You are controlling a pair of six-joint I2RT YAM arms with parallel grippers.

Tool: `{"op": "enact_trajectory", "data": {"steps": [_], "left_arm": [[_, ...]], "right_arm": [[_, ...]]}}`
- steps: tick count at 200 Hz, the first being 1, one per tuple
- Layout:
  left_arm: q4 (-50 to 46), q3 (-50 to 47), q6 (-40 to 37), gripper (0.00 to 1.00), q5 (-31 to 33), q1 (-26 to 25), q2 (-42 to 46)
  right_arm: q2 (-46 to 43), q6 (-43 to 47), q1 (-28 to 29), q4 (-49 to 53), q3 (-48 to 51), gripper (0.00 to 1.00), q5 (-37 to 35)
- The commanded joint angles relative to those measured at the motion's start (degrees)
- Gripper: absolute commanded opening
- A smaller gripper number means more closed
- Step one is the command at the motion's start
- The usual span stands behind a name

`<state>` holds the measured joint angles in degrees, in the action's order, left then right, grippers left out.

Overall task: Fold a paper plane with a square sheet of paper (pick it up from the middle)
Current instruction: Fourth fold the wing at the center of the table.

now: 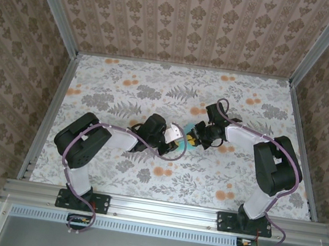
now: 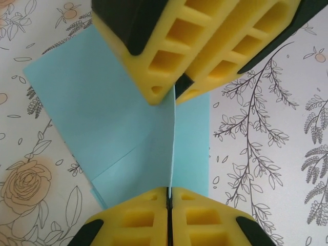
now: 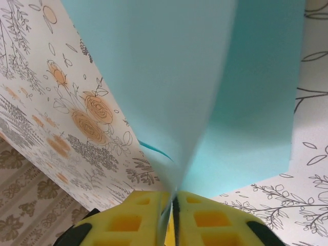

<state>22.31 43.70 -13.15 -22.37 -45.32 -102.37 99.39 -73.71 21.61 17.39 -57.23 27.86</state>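
Note:
The turquoise sheet of paper [image 2: 118, 118] lies folded on the floral table, with layered flaps and a centre crease standing up as a ridge. My left gripper [image 2: 169, 190] is shut on the near end of that ridge. Facing it, my right gripper [image 2: 174, 92] pinches the ridge's far end with its yellow fingers. In the right wrist view the paper [image 3: 205, 77] rises steeply out of the right gripper [image 3: 173, 197], its fold caught between the pads. From above, both grippers [image 1: 177, 142] [image 1: 190, 140] meet at mid-table over the small paper [image 1: 182, 145].
The floral tabletop [image 1: 126, 86] stretches around the paper on all sides. Aluminium rails [image 1: 48, 112] and patterned walls enclose it. Both arms bend inward from their bases at the near edge.

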Motion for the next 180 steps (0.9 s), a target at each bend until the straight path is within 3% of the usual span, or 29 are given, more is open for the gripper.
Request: {"op": "enact_trajectory", "data": {"steps": [1, 27, 59, 107, 180], "left_arm": [[0.07, 0.16, 4.12, 0.07, -2.8, 0.34, 0.05], [1.91, -1.06, 11.46, 0.06, -3.12, 0.96, 0.78], [3.98, -2.32, 20.02, 0.06, -3.55, 1.4, 1.81], [7.18, -3.93, 28.76, 0.07, -1.4, 1.38, 0.96], [6.64, -3.11, 39.17, 0.06, -3.89, 1.9, 0.14]], "right_arm": [[1.13, 3.01, -0.66, 3.39, -2.55, 0.24, 0.59], [-0.93, 8.13, -1.34, 5.57, -3.7, 0.41, -1.5], [-6.27, 13.86, -1.69, 1.48, 0.32, 0.5, -4.18], [-12.53, 17.38, -1.57, -10.9, 10.54, 0.5, -3.49], [-7.99, 19.73, -0.27, -15.51, 11.4, 0.39, -0.48]]}}
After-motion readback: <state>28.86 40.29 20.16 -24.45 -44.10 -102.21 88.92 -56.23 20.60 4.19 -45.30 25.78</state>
